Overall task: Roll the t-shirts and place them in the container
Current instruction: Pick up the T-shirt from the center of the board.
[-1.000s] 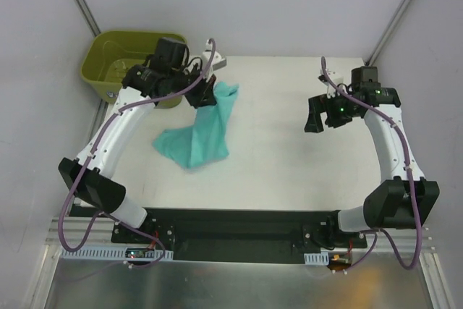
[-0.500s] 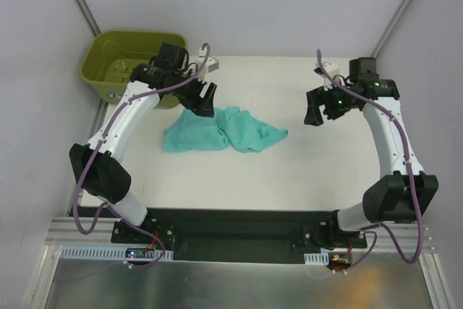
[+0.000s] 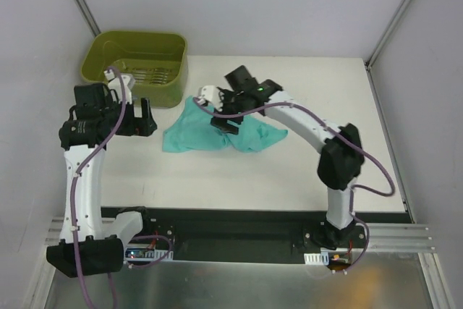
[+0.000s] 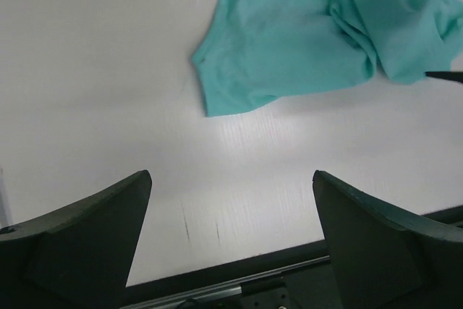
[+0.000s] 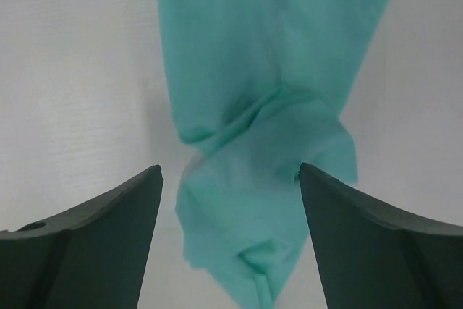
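Observation:
The teal t-shirt (image 3: 188,135) lies crumpled in a flat heap on the white table, right of the tub. My right gripper (image 3: 223,122) hangs open over its middle. In the right wrist view the bunched fabric (image 5: 268,106) shows between and beyond the two fingers of the gripper (image 5: 230,168), which grip nothing. My left gripper (image 3: 150,119) stands open and empty to the left of the shirt, apart from it. In the left wrist view the shirt (image 4: 289,41) lies ahead of the gripper (image 4: 231,175), with bare table between them.
An olive-green plastic tub (image 3: 168,95) stands at the back left corner, just behind the shirt's left end. Grey walls close in the table on the left, the back and the right. The black base rail (image 3: 231,226) runs along the near edge.
The left gripper opened and let the shirt drop onto the table, then drew back to the left. The right arm swung from the far right across to above the shirt.

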`<state>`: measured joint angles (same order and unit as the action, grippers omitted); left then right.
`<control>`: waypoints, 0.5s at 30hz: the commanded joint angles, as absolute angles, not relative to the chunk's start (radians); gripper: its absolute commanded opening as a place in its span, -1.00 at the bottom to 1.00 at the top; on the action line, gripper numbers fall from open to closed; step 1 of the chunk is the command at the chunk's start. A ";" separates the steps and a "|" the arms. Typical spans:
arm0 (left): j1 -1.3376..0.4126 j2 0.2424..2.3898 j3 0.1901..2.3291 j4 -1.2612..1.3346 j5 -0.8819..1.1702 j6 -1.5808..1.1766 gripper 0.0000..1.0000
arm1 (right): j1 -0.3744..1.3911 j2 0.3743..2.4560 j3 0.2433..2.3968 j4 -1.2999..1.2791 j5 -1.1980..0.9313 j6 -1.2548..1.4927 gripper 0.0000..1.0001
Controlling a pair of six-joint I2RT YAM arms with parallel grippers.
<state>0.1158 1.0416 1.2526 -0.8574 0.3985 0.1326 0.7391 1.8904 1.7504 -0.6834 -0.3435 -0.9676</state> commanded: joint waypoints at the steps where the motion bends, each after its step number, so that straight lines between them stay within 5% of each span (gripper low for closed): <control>1: 0.230 0.970 1.204 -0.877 0.330 0.031 0.89 | 0.834 2.118 1.948 -0.589 -0.252 -0.939 0.58; 5: 0.357 0.882 1.178 -0.887 0.351 0.002 0.89 | 0.842 2.301 2.137 -0.661 -0.227 -0.902 0.46; 15: 0.328 0.874 1.141 -0.885 0.432 0.020 0.87 | 0.862 2.381 2.135 -0.762 -0.241 -1.026 0.40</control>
<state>0.3397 0.8608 1.1522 -0.8745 0.3805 0.0547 0.8589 2.3836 2.0884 -0.7036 -0.2497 -0.9722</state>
